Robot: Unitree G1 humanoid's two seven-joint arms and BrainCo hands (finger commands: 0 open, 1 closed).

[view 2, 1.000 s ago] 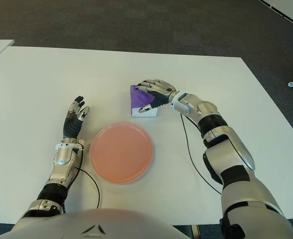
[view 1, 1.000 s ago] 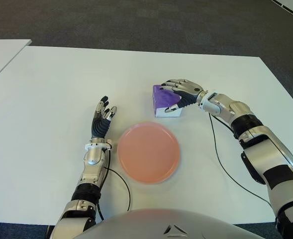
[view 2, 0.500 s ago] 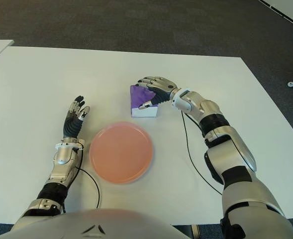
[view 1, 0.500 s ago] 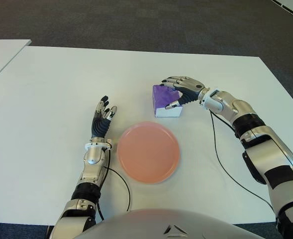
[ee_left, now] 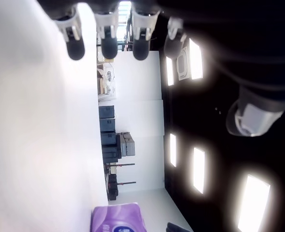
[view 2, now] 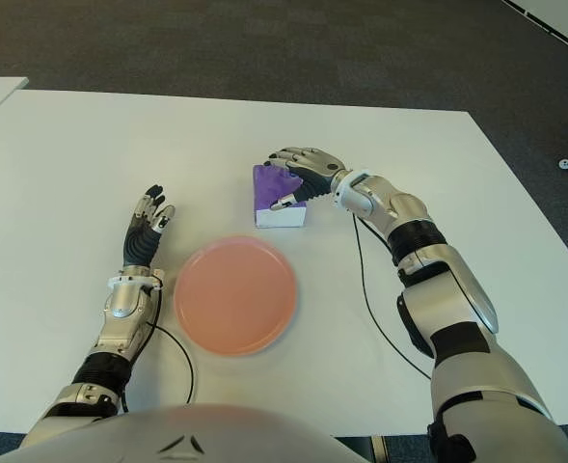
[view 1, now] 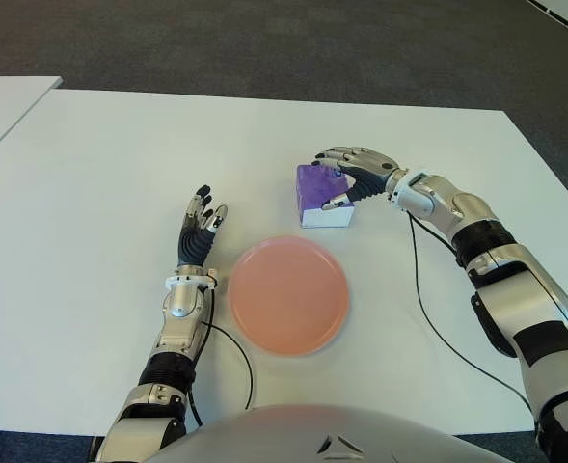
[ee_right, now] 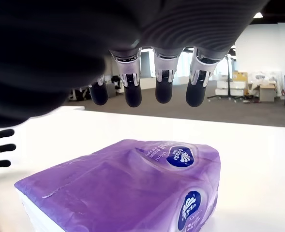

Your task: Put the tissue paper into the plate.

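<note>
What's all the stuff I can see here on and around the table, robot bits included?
tissue pack: one, purple wrapper with white sides, on the table beyond the plate.
plate: one, pink, round, nothing on it, on the table nearer the robot, between the two arms.
table: one, white, under everything; a second white table shows at the far left.
floor: dark grey carpet beyond the table.
cables: thin, black, running along each forearm.
left hand: one, fingers spread, left of the plate, holding nothing.
right hand: one, fingers arched open over the tissue pack, not gripping it.
</note>
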